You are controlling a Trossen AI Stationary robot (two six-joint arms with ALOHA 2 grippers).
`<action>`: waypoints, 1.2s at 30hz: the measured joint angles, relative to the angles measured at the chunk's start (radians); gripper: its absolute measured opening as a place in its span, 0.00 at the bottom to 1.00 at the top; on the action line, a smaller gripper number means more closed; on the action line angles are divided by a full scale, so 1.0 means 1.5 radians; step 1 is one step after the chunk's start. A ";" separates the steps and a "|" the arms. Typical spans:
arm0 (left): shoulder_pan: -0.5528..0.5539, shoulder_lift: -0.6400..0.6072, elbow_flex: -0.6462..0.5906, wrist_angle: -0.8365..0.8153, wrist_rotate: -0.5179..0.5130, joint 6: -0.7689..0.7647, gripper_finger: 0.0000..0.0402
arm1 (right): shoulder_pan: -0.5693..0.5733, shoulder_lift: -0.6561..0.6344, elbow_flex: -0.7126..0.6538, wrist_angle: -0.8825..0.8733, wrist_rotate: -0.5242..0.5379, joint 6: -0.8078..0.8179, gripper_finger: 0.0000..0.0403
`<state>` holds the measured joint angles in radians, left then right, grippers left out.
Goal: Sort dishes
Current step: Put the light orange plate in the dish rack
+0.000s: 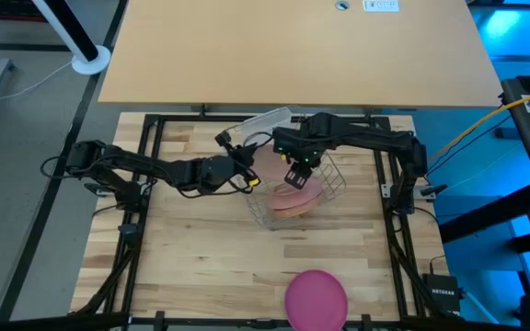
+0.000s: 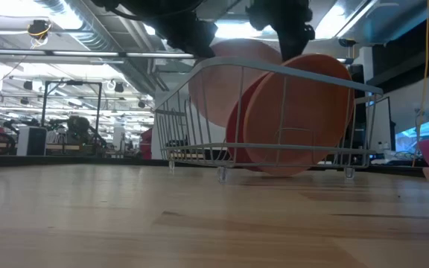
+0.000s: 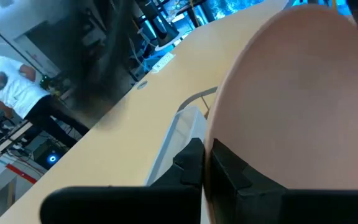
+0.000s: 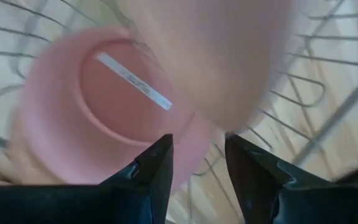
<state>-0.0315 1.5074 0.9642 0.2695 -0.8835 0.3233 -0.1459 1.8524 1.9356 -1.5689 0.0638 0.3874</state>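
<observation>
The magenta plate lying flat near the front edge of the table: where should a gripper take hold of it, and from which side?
Probably by the rim. The magenta plate lies flat and alone on the table, away from the wire rack, so its whole edge looks free. Coming down from above with the jaws straddling the raised rim looks most workable; a flat plate offers nothing else to pinch.

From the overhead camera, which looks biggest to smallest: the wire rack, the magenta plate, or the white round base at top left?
1. Wire rack.
2. Magenta plate.
3. White base.
The plate's lower edge is cut off by the picture, yet it looks clearly larger than the base.
</observation>
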 joint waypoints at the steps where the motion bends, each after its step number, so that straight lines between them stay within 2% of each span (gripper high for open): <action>1: -0.001 0.000 0.000 0.002 0.003 -0.002 0.00 | -0.001 0.000 -0.006 -0.005 0.008 -0.002 0.37; 13: -0.018 0.000 0.001 0.002 0.030 -0.001 0.00 | -0.003 0.000 -0.036 0.002 0.066 -0.002 0.37; 23: -0.010 0.000 0.001 0.005 0.014 0.007 0.00 | -0.004 0.000 -0.036 0.005 0.086 -0.002 0.37; 29: -0.008 0.000 0.001 0.003 0.005 0.001 0.00 | -0.004 0.000 -0.036 0.028 0.131 -0.005 0.37; 36: -0.017 0.000 0.001 0.002 0.009 -0.001 0.00 | -0.005 0.000 -0.036 0.053 0.132 -0.036 0.37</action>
<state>-0.0575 1.5076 0.9653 0.2722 -0.8705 0.3214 -0.1528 1.8526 1.8812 -1.4899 0.2623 0.3332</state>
